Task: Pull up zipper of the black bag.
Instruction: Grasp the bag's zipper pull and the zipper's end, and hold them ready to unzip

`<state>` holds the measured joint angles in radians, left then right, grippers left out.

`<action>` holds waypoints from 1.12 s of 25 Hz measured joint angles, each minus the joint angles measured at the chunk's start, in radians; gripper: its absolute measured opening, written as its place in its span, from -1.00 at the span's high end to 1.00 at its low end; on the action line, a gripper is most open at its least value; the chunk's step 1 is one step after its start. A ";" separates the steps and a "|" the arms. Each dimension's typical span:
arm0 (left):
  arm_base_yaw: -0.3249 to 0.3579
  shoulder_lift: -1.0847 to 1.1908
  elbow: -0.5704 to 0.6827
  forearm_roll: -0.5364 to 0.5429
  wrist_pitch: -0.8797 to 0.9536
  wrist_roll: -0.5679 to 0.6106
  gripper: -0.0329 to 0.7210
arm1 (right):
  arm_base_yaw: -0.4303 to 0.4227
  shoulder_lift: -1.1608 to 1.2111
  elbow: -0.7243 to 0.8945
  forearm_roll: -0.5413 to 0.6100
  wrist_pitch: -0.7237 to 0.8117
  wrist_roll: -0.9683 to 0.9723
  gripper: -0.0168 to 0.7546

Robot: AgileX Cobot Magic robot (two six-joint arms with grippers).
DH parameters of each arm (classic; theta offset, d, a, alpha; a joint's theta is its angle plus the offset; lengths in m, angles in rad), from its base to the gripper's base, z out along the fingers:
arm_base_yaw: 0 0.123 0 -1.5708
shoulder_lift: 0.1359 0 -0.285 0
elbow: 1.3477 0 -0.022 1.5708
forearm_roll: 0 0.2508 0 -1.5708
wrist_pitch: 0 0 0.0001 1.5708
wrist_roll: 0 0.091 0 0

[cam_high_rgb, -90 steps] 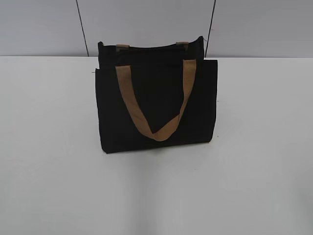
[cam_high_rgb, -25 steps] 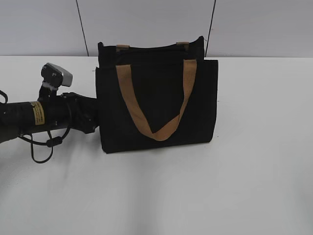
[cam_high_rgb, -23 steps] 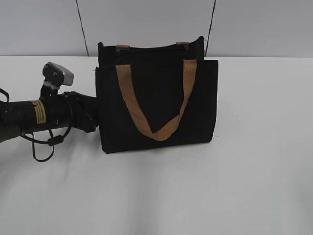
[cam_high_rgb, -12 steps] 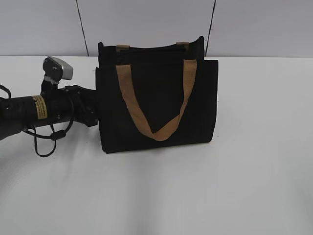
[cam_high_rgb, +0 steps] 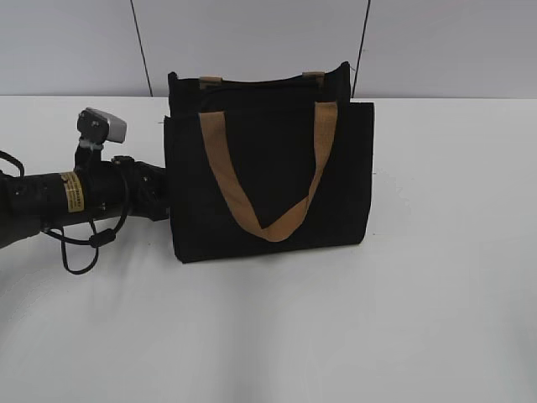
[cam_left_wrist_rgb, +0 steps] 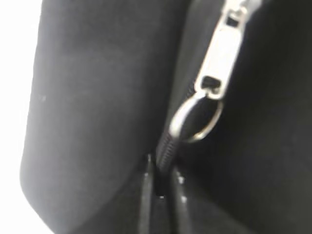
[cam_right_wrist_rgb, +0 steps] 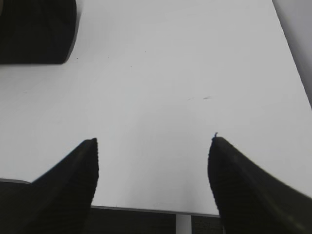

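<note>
The black bag [cam_high_rgb: 268, 180] was soft, dull cloth. Its brown strap [cam_high_rgb: 267, 180] looked like flat woven cloth. The zipper [cam_left_wrist_rgb: 214, 68] pull was shiny silver metal. The table [cam_high_rgb: 419, 319] was smooth, white and matt.

White table [cam_high_rgb: 419, 294] under black bag [cam_high_rgb: 268, 180]

The boxy black fabric bag [cam_high_rgb: 268, 176] stands upright on the white counter [cam_high_rgb: 419, 294], its silvery metal zipper pull [cam_left_wrist_rgb: 218, 61] hanging on its side.

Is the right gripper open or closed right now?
Open. In the right wrist view the right gripper has its two dark fingers spread wide apart over the bare white table, with nothing between them.
</note>
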<state>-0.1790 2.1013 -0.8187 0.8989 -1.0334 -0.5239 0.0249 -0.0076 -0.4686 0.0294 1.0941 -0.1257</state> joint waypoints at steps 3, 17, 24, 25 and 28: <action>0.001 -0.007 0.000 -0.001 0.012 -0.032 0.85 | 0.000 0.000 0.000 0.000 0.000 0.000 -0.43; 0.018 -0.436 0.001 0.001 0.326 -0.080 0.85 | 0.000 0.000 0.000 0.000 0.000 0.000 -0.43; 0.013 -0.510 0.001 0.046 0.358 -0.175 0.85 | 0.000 0.000 0.000 0.002 0.000 0.000 -0.43; 0.012 -0.511 0.001 0.051 0.358 -0.187 0.85 | 0.000 0.000 0.000 0.004 0.000 0.000 -0.43; 0.011 -0.528 0.000 0.064 0.359 -0.252 0.85 | 0.000 0.000 0.000 0.026 0.000 0.000 -0.43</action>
<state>-0.1683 1.5734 -0.8191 0.9626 -0.6748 -0.7762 0.0249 -0.0076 -0.4686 0.0557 1.0941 -0.1257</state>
